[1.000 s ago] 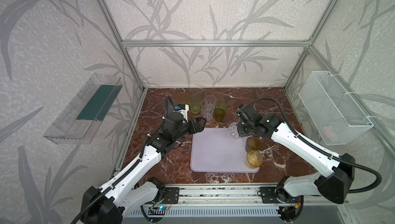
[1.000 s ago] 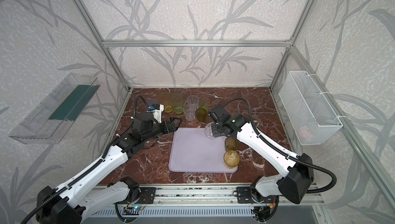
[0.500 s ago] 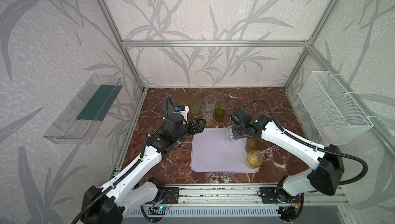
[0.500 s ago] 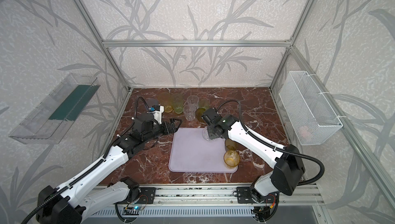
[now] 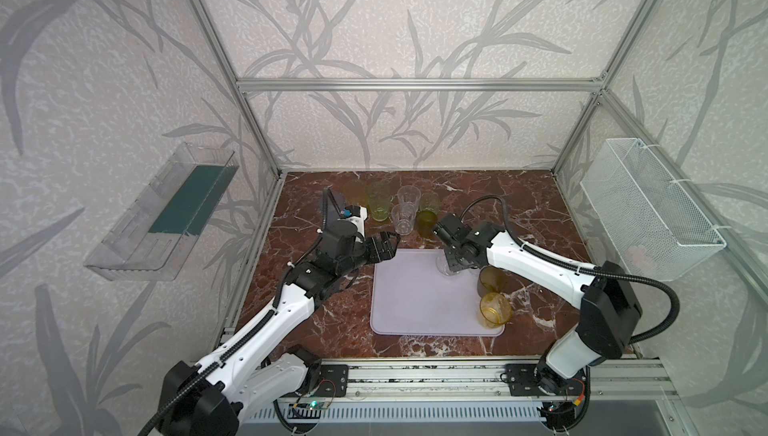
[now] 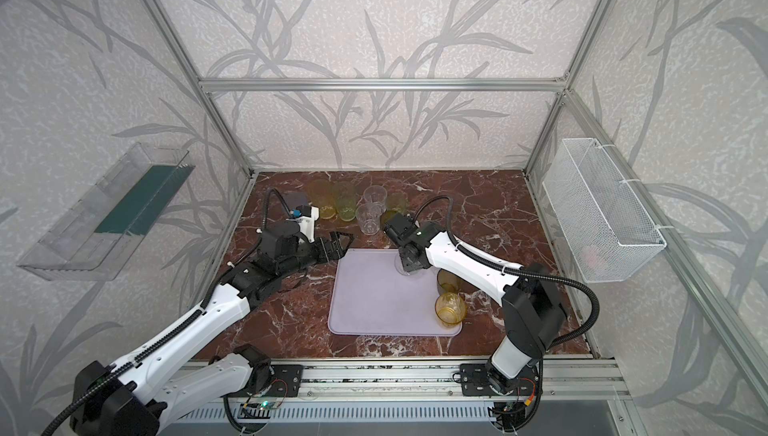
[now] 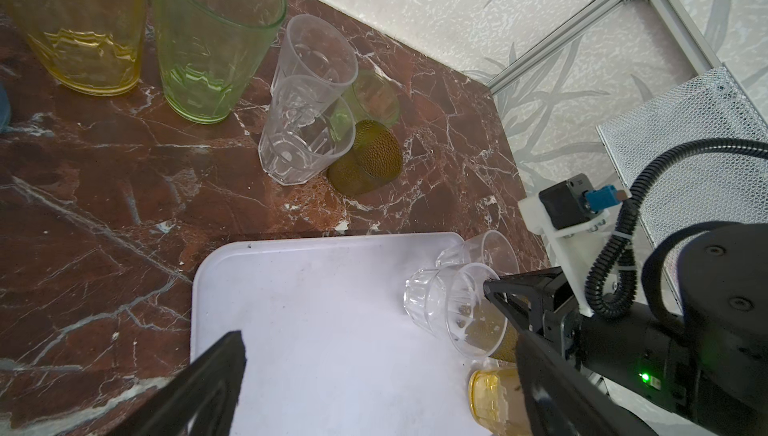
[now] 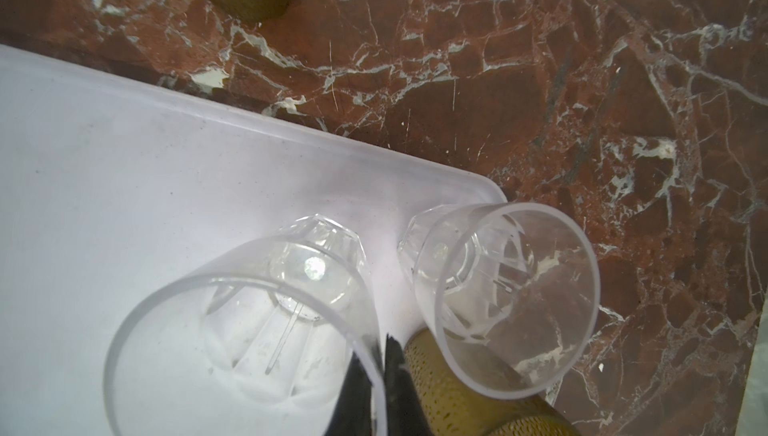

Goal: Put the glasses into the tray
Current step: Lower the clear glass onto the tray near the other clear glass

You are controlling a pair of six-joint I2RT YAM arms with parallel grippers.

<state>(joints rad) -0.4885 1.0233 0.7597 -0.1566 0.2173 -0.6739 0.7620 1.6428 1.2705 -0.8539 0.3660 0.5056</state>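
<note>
One more clear faceted tumbler [image 8: 249,309] is coming in rn: right gripper [image 8: 384,357], pinching its rim, is swinging it over the lilac tray [image 8: 124,163], tilted below the jaws. Left gripper [image 5: 390,246] is hovering open, empty. Drop's next imo.

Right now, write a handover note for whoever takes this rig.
Left end effector: open, empty, by the tray's far left corner.
Right end effector: shut on a clear glass's rim, over the tray's far right part.
Done: a second clear glass, an olive glass and an amber glass along the tray's right edge.
Left: release this glass; move the glasses behind the tray.
</note>
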